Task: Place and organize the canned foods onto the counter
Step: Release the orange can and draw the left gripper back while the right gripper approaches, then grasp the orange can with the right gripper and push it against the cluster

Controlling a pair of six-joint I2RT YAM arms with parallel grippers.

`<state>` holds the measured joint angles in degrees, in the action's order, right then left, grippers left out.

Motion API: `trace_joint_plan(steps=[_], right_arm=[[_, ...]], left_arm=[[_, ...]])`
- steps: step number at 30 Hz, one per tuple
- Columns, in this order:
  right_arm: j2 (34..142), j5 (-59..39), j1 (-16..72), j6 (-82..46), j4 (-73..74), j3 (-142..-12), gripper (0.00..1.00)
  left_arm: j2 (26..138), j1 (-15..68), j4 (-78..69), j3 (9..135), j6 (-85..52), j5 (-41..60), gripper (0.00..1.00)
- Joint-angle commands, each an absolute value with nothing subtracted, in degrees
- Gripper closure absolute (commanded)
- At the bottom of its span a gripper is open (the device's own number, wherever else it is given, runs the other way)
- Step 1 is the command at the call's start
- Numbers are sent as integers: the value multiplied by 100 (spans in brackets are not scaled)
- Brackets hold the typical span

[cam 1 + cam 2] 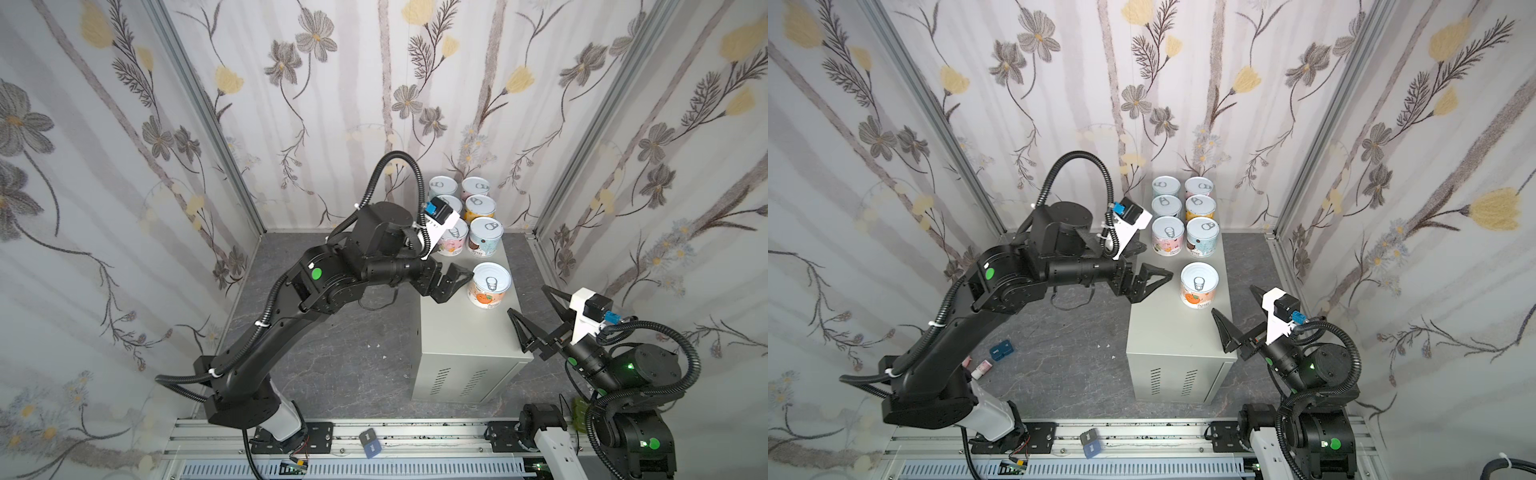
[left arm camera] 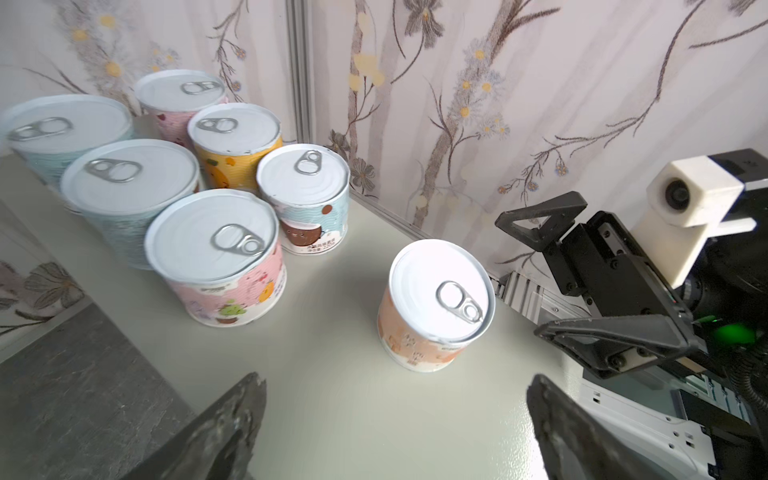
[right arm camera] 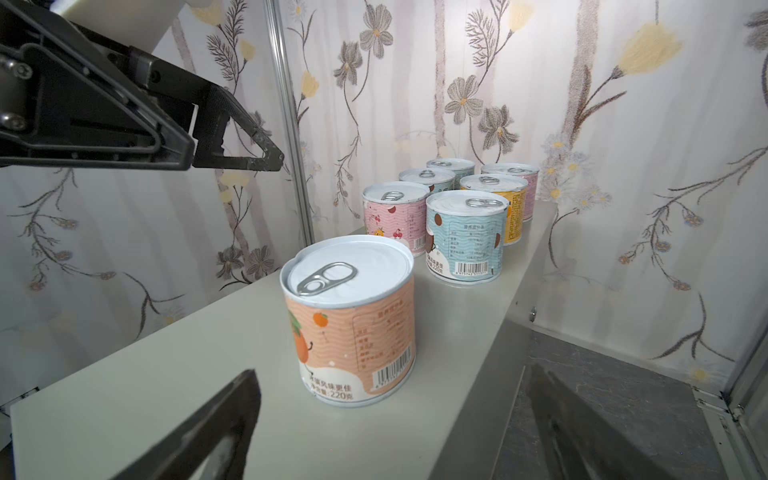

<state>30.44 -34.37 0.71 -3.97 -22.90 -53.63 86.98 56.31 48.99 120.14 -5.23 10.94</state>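
Several canned foods stand upright on the light-grey counter point(image 1: 465, 332) point(image 1: 1167, 332). Most form a tight two-wide block point(image 1: 485, 232) point(image 1: 1202, 230) point(image 2: 212, 237) point(image 3: 465, 232) at the far end by the wall. An orange-labelled can point(image 1: 490, 286) point(image 1: 1199, 284) point(image 2: 440, 299) point(image 3: 349, 316) stands alone, nearer. My left gripper point(image 1: 461, 282) point(image 1: 1158, 284) point(image 2: 395, 378) is open just left of that can, holding nothing and clear of it. On the can's near right, my right gripper point(image 1: 528, 299) point(image 1: 1232, 299) point(image 3: 390, 370) is open and empty.
The counter's near end has vent slots point(image 1: 457, 382). Dark marbled floor point(image 1: 353, 353) surrounds it, with a small blue box point(image 1: 1001, 350) and a pink bottle point(image 1: 982, 369) lying at the left. Floral walls close three sides. A metal rail point(image 1: 415, 436) runs along the front.
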Motion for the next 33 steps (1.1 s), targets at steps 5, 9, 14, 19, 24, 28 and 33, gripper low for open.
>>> trace_joint_plan(steps=[5,9,14,19,24,28,33], right_arm=[[3463,-3629,274,-75,-2156,-5583,0],[3694,-3560,652,78,-2190,-5701,0],[4053,-2777,1480,212,-2222,-5860,0],[4324,-2084,1977,145,-2074,-5889,0],[4592,-1754,2352,165,-1972,-5958,3],[4751,-1534,2569,175,-1838,-5968,8],[4882,-1157,2601,106,-1684,-5894,25]], left_arm=[[7302,5223,4157,10529,-756,854,0],[6672,5050,4153,9910,-821,670,0],[6334,4882,4143,9396,-977,676,0],[6185,4836,4069,9214,-995,653,0],[6087,4774,4069,9076,-965,607,0],[5999,4723,4043,8944,-983,599,0],[5944,4657,4104,8917,-958,571,0]])
